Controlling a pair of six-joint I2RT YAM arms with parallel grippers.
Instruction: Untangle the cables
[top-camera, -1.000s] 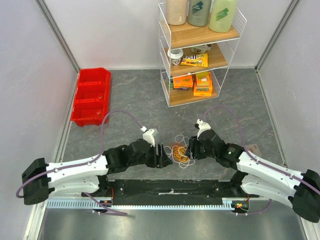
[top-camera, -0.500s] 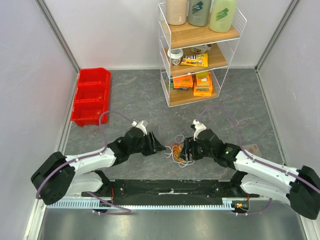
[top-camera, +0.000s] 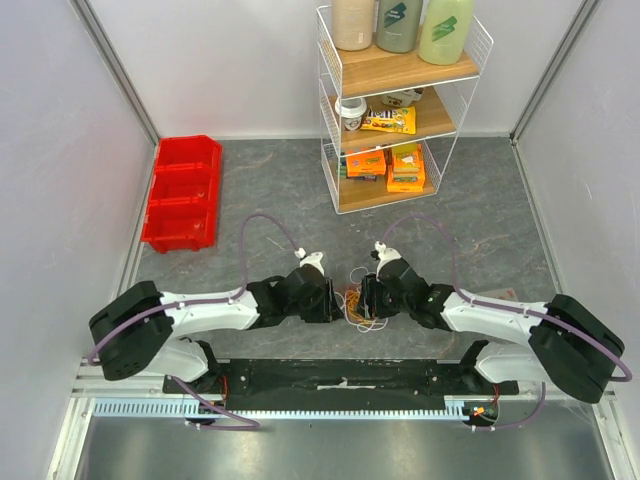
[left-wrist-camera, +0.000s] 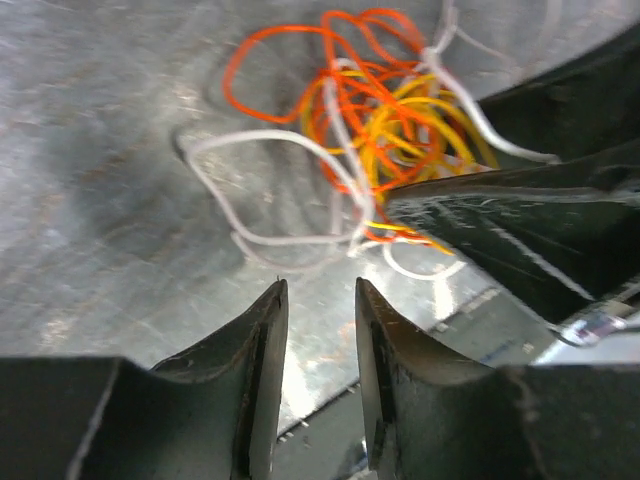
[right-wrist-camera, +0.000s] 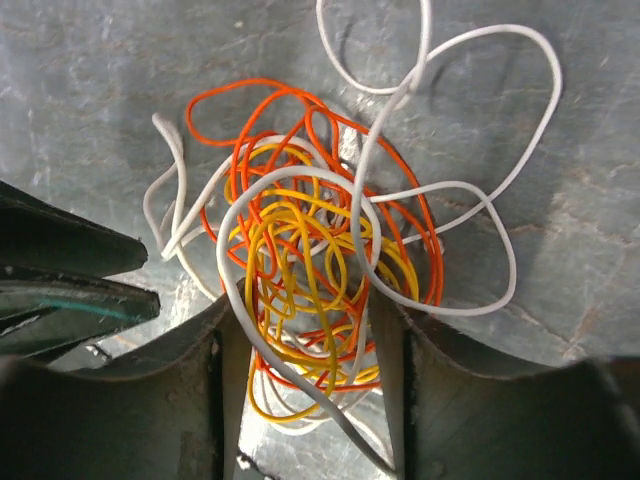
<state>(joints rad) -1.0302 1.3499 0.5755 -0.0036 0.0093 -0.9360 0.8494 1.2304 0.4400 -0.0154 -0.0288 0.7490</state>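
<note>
The cables (top-camera: 354, 307) lie as one tangle of white, orange and yellow wires on the grey table between my two grippers. In the right wrist view the cables (right-wrist-camera: 310, 250) spread wide, and my right gripper (right-wrist-camera: 305, 335) stands open with its fingers either side of the tangle's near part, yellow and orange loops lying loosely between them. My left gripper (left-wrist-camera: 320, 295) is open by a narrow gap with nothing in it, just short of a white loop of the cables (left-wrist-camera: 370, 110). From above, the left gripper (top-camera: 336, 302) and right gripper (top-camera: 364, 298) almost meet at the tangle.
Red bins (top-camera: 183, 192) sit at the back left. A white wire shelf (top-camera: 332, 120) with bottles and boxes stands at the back centre. A black rail (top-camera: 340, 375) runs along the near edge. A small card (top-camera: 505, 296) lies just behind the right arm.
Both arms have stretched forward and lowered toward the tangle. The left gripper moved down and its jaws narrowed. The right gripper moved left until it straddled the cables.
</note>
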